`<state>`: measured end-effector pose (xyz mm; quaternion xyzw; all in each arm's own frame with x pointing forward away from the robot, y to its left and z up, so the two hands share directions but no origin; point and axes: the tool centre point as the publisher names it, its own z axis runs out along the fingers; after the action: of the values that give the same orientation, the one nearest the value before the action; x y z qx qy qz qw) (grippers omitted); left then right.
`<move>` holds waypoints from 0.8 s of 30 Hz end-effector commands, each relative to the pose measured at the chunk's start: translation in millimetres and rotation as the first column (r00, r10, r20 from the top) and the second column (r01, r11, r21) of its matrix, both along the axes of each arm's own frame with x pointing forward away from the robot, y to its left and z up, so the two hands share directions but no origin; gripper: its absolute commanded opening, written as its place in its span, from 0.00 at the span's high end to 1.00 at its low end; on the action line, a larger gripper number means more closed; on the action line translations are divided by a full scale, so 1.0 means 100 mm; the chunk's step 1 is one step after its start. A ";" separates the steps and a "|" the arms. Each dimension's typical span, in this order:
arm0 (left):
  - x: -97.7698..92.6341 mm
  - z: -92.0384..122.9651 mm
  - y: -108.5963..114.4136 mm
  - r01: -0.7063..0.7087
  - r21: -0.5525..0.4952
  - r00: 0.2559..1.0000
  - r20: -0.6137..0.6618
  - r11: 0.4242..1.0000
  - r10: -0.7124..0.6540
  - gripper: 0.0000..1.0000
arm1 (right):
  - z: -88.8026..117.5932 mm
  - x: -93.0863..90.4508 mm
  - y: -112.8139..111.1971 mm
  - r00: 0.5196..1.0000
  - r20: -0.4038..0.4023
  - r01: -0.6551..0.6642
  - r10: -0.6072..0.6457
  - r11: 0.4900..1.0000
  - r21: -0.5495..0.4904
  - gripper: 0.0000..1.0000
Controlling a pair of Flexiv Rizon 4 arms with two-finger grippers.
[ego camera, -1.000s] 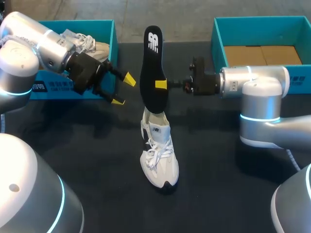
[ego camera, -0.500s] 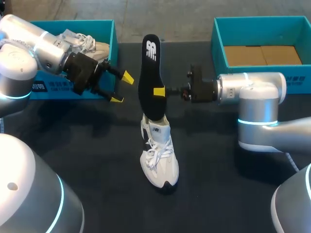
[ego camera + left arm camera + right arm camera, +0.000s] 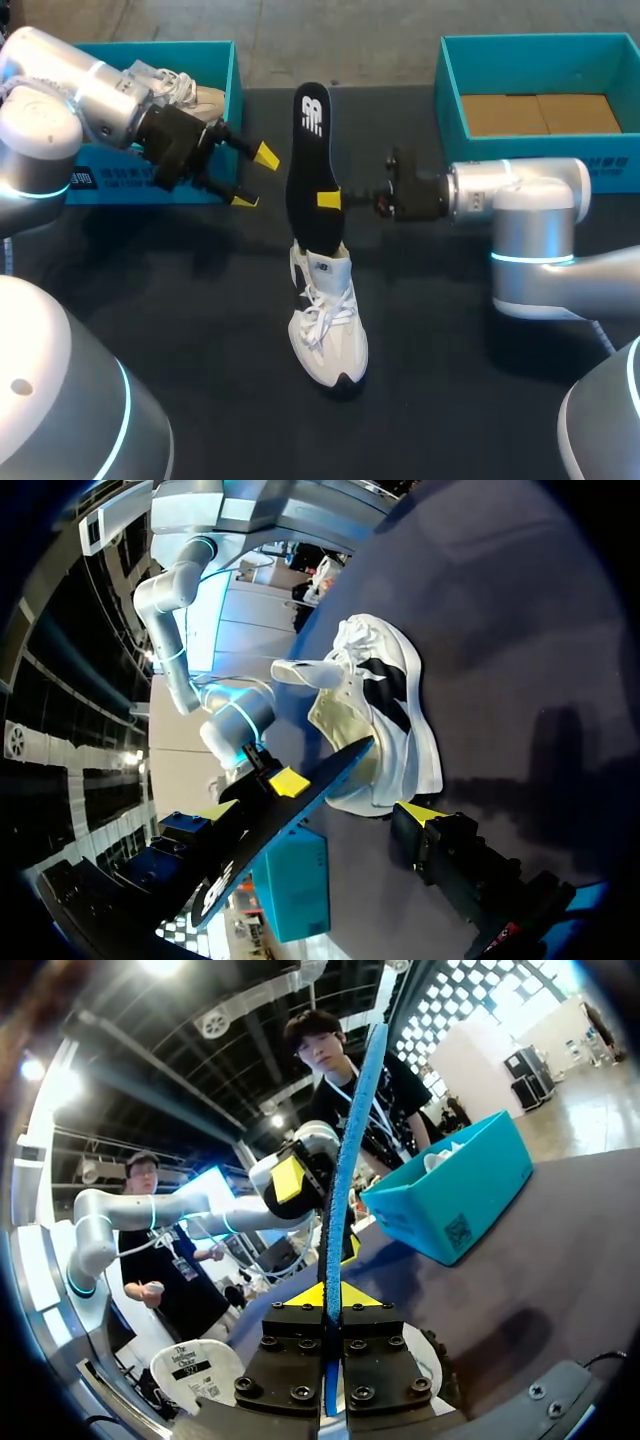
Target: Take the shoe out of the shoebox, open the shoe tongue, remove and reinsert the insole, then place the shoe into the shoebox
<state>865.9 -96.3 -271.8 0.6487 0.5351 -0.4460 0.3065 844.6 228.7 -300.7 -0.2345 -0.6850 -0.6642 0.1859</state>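
A white shoe [image 3: 326,322] stands on the black table, toe toward me. The black insole [image 3: 312,160] stands upright over it, its lower end in the shoe's heel opening. My right gripper [image 3: 330,200] is shut on the insole's edge at mid-height. In the right wrist view the insole [image 3: 350,1150] shows edge-on, rising from my right gripper [image 3: 331,1298]. My left gripper [image 3: 254,178] hangs open just left of the insole, touching nothing. In the left wrist view the shoe [image 3: 385,715] lies ahead of its fingertip [image 3: 420,812], with the insole [image 3: 290,825] slanting into it.
A teal shoebox [image 3: 232,85] at the back left holds a second shoe [image 3: 185,88], right behind my left arm. Another teal shoebox [image 3: 448,95] with a cardboard floor stands at the back right. The first box [image 3: 455,1195] shows beyond the insole.
My right gripper has lowered the insole, pushing its lower end further into the shoe. My left gripper stayed open and shifted only slightly.
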 end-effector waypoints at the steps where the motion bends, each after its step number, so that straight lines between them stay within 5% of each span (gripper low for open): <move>1: 0.01 -0.01 -0.01 0.002 -0.001 1.000 0.000 1.000 -0.002 0.00 | -0.04 -0.01 0.00 1.000 -0.002 0.001 -0.001 1.000 0.002 1.00; 24: 0.00 -0.04 -0.05 0.011 -0.004 1.000 -0.004 1.000 -0.011 0.00 | -0.27 -0.10 0.02 0.998 -0.061 0.009 -0.009 1.000 -0.005 1.00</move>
<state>865.7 -101.3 -274.9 0.6500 0.5317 -0.4503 0.3034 835.6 227.1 -323.9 -0.2578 -0.6784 -0.6575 0.2023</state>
